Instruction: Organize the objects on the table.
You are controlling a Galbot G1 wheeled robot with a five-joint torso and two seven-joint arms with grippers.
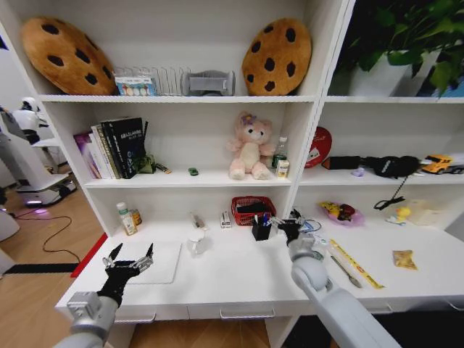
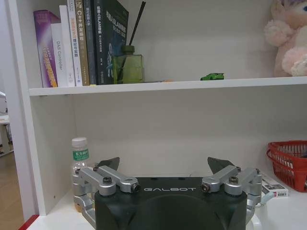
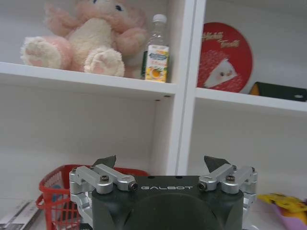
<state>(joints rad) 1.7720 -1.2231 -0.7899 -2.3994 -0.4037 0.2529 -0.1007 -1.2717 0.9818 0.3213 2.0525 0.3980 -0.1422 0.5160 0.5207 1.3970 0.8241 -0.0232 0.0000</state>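
Laptop (image 1: 154,262) just beyond open left gripper (image 1: 129,257), right gripper (image 1: 289,226) beside pen holder (image 1: 261,229)

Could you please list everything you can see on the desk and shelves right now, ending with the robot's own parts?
Cookie cushions: two, brown, top shelf.
Books: one row, mixed colours, middle shelf left.
Plush bear: one, pink, middle shelf.
Toy car: one, green, middle shelf.
Basket: one, red, desk back.
Pen holder: one, black, in front of basket.
Laptop: one, pale, desk left.
Desk: one, white.
Left gripper: open, above laptop edge.
Right gripper: open, near pen holder.
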